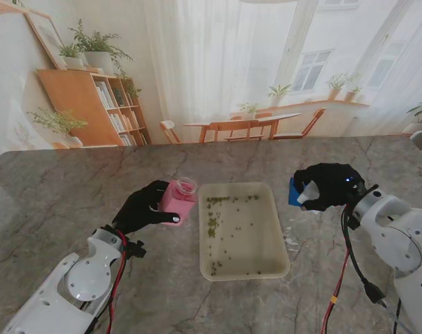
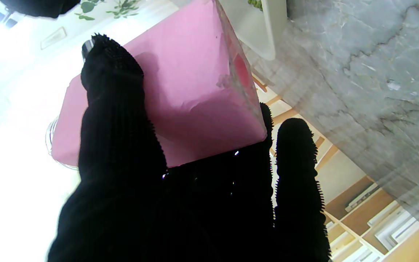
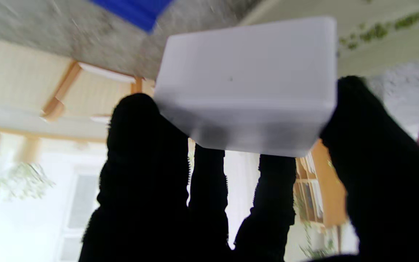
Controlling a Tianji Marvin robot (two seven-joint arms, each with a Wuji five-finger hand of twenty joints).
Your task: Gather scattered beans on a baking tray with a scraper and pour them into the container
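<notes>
While the left hand [image 1: 142,207] grips the pink container [image 1: 178,198] beside the tray [image 1: 274,259] of scattered beans [image 1: 212,226], the right hand [image 1: 329,186] clasps the white scraper [image 1: 306,197]; a steep, hasty sweep could flick beans overboard.

Our right hand [image 1: 330,186] covers most of the scraper [image 1: 305,197] and a blue thing [image 1: 293,192] behind it. Beans [image 3: 376,31] past our fingers [image 3: 144,145] are blurred green specks.
</notes>
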